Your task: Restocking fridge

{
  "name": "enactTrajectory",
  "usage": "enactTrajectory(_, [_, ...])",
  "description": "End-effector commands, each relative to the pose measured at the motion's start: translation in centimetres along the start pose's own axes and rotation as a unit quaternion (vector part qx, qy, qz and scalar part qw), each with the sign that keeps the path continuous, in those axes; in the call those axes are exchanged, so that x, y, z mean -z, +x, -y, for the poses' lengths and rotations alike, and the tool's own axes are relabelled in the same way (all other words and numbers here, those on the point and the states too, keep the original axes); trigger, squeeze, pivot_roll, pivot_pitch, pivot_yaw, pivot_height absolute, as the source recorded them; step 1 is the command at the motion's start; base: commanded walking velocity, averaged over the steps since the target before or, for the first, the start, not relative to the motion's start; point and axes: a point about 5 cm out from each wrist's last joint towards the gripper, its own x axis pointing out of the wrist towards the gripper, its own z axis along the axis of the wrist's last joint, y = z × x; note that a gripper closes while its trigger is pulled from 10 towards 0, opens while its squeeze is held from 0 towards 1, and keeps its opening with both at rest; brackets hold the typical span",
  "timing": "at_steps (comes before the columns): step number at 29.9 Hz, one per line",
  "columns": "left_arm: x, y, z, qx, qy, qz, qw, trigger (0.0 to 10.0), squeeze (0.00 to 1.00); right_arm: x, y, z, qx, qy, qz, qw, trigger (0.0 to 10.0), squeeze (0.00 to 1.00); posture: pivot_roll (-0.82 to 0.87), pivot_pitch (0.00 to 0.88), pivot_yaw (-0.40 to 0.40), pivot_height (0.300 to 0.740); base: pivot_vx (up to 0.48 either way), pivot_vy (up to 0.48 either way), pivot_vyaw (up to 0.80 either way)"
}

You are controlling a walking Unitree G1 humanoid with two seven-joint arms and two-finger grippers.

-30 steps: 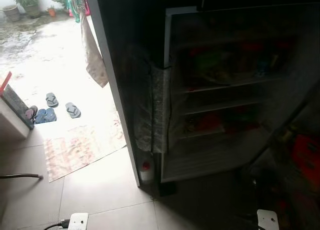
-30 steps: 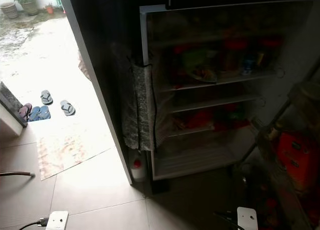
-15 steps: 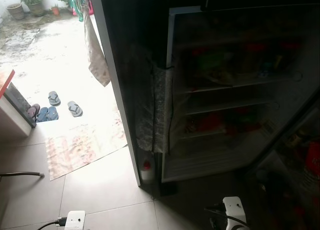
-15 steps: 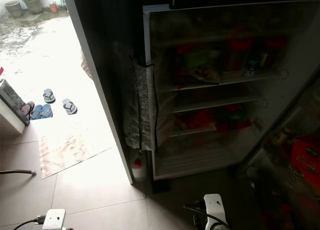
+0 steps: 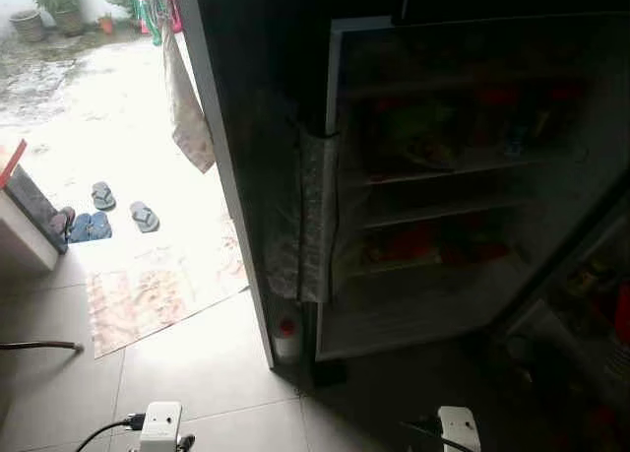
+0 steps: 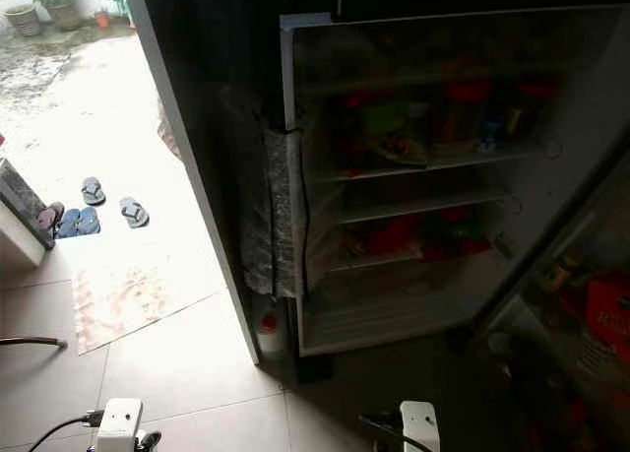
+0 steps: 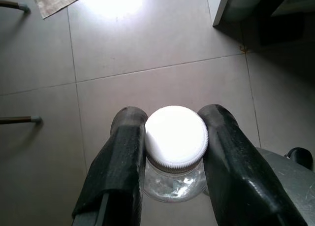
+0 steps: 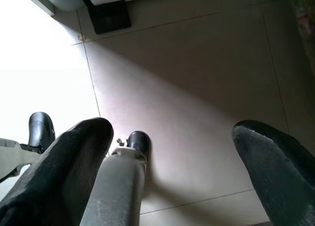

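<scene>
The fridge (image 6: 433, 176) stands open ahead of the robot, its lit but dim interior showing solid shelves (image 6: 423, 161) loaded with red and green packages too dark to name. The open fridge door (image 6: 561, 304) hangs at the right edge, with a red carton (image 6: 605, 314) and a few small bottles in its racks. A patterned cloth cover (image 5: 310, 216) drapes the fridge's left side, and a small bottle with a red cap (image 5: 286, 336) sits on the tiled floor (image 5: 197, 373) at its foot.

To the left, a doorway opens onto a bright patio. A floral mat (image 5: 162, 290) lies at the threshold, with several sandals (image 5: 118, 211) beyond it and potted plants (image 5: 49, 4) far back. A towel (image 5: 187, 102) hangs by the door frame.

The left hand (image 7: 174, 157) is held low above the floor tiles, its two black fingers (image 7: 123, 162) clamped on either side of a clear jar with a white ribbed lid (image 7: 175, 137); the jar sits upright between them, well short of the fridge. The right hand (image 8: 182, 162) also hangs over the floor, near the fridge's base, with its fingers (image 8: 74, 157) spread wide apart and nothing between them. White wrist housings of both arms peek in at the bottom of the head views.
</scene>
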Motion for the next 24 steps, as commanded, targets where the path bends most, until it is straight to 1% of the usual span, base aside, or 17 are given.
enactTrajectory(1, [0.2,-0.1,-0.2,0.0,0.015,-0.005,1.0,10.0,0.0,0.6,-0.1,0.5,0.003,0.004,-0.011,1.0,10.0,0.0,0.04,0.029,0.004,0.74,0.0,-0.285,0.0])
enactTrajectory(2, [0.3,-0.1,-0.2,-0.001,0.016,-0.006,1.0,10.0,0.0,0.9,-0.2,0.8,0.004,-0.012,-0.018,1.0,10.0,0.0,0.03,0.034,0.002,0.74,0.0,-0.285,0.0])
enactTrajectory(5, [0.6,-0.2,-0.3,-0.005,0.016,-0.011,1.0,10.0,0.0,1.2,-0.3,1.2,0.004,-0.019,-0.019,1.0,10.0,0.0,0.04,0.041,0.001,0.74,0.0,-0.308,0.0])
enactTrajectory(6, [0.7,-0.2,-0.3,-0.005,0.016,-0.013,1.0,10.0,0.0,1.2,-0.4,1.4,0.005,-0.02,-0.018,1.0,10.0,0.0,0.04,0.045,0.001,0.74,0.0,-0.349,0.58])
enactTrajectory(9, [0.8,-0.2,-0.3,-0.005,0.015,-0.015,1.0,10.0,0.0,1.2,-0.4,1.3,0.003,-0.018,-0.017,1.0,10.0,0.0,0.04,0.045,0.001,0.74,0.0,-0.351,0.73])
enactTrajectory(13, [1.0,-0.3,-0.3,-0.007,0.015,-0.018,1.0,10.0,0.0,1.3,-0.3,1.0,0.0,-0.003,-0.019,1.0,10.0,0.0,0.04,0.048,0.002,0.74,0.0,-0.356,0.0])
enactTrajectory(18, [1.0,-0.3,-0.2,-0.006,0.016,-0.018,1.0,10.0,0.0,1.4,-0.3,0.8,-0.006,-0.011,-0.022,1.0,10.0,0.0,0.04,0.048,0.002,0.74,0.0,-0.353,0.0])
enactTrajectory(24, [0.7,-0.2,-0.2,-0.005,0.019,-0.016,1.0,10.0,0.0,2.0,-0.6,2.0,-0.002,-0.004,-0.026,1.0,10.0,0.0,0.04,0.048,0.005,0.74,0.0,-0.354,0.0])
